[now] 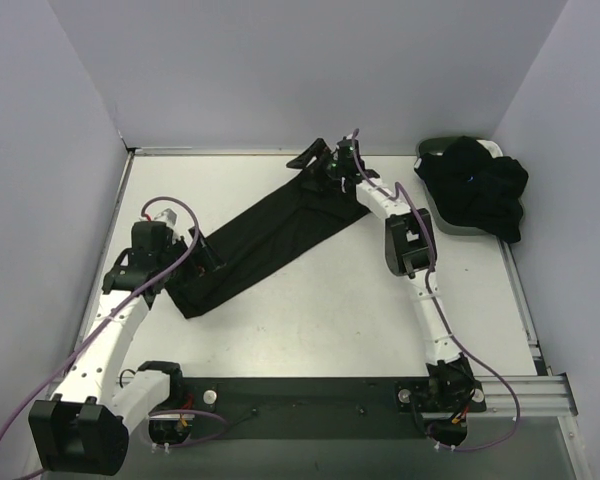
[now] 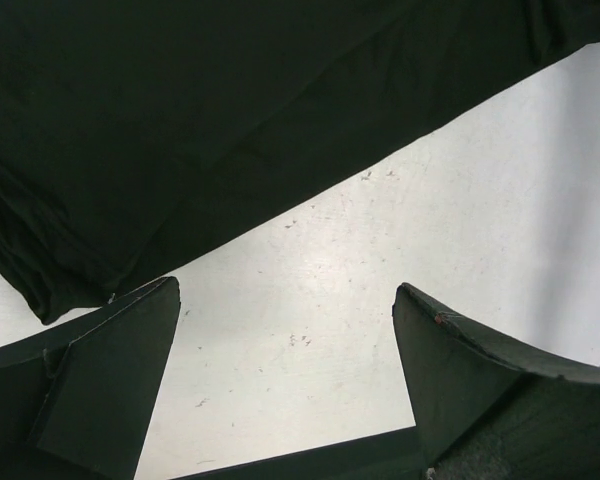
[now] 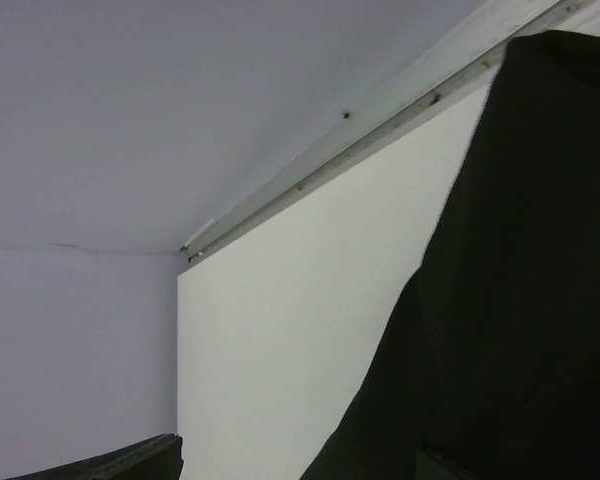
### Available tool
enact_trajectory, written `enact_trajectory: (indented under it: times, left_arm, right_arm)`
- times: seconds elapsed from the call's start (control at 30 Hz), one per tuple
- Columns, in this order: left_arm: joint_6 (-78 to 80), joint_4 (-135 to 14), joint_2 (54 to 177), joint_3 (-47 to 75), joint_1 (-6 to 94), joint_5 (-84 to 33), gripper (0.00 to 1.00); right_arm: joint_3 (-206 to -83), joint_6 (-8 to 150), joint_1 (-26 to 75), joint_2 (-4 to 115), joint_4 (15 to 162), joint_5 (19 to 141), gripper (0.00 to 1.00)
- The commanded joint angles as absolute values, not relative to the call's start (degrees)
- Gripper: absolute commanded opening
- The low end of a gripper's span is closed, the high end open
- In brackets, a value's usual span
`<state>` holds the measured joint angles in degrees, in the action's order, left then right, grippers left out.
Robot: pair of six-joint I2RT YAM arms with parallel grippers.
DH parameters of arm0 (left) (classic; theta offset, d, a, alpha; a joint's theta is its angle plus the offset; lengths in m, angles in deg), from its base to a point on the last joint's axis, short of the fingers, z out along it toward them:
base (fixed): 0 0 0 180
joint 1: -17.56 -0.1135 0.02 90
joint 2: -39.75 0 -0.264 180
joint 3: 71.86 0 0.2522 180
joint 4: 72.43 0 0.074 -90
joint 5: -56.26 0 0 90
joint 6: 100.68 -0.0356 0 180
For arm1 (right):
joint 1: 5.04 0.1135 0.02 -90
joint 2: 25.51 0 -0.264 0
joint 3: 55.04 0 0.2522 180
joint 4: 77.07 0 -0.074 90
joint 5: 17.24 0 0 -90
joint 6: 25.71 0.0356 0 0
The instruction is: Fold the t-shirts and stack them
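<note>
Currently: L gripper [image 2: 285,290] spread, black t-shirt [image 1: 270,235] just beyond tips; R gripper [image 1: 315,160] spread, at its other end.

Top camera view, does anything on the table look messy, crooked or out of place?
Two things. The long black shirt lies as a narrow strip slanted across the table, not square to its edges. At the far right, a heap of black shirts spills over the basket rim, unfolded.
</note>
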<state>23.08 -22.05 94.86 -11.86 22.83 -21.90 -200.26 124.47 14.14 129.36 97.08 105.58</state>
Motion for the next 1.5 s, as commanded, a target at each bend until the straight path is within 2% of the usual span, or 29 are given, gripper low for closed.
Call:
enact_trajectory:
  times: [0.0,0.13,0.3,0.37,0.6,0.9,1.27,1.47]
  left_arm:
    - [21.93,-25.1,96.96,-11.87,22.92,-24.06,0.97]
    - [22.28,-22.73,99.07,-11.52,23.44,-31.0,0.98]
    - [26.05,-19.48,102.76,-10.47,24.94,-40.14,0.98]
    - [27.81,-18.6,104.87,-10.2,26.77,-42.96,0.98]
    - [31.24,-21.14,108.47,-10.29,30.65,-46.39,0.97]
    - [35.19,-25.89,116.82,-11.17,33.2,-49.12,0.97]
    - [37.4,-27.56,129.04,-5.45,35.66,-52.81,0.97]
    - [40.82,-28.18,130.01,-8.87,47.42,-54.92,0.97]
  right_arm:
    - [-195.39,125.47,13.6,118.61,112.89,110.21,1.0]
    - [-175.91,116.79,12.54,100.65,116.86,106.6,1.0]
    - [-159.0,110.52,13.15,77.65,115.81,104.14,1.0]
    - [-151.2,108.95,14.11,71.99,116.07,103.26,1.0]
    - [-137.99,100.61,20.43,50.47,106.68,96.85,1.0]
    - [-129.89,95.93,27.21,35.33,98.58,91.05,1.0]
    - [-126.1,93.64,30.73,28.37,92.43,87.62,1.0]
    - [-126.98,92.68,30.73,28.28,90.14,86.21,1.0]
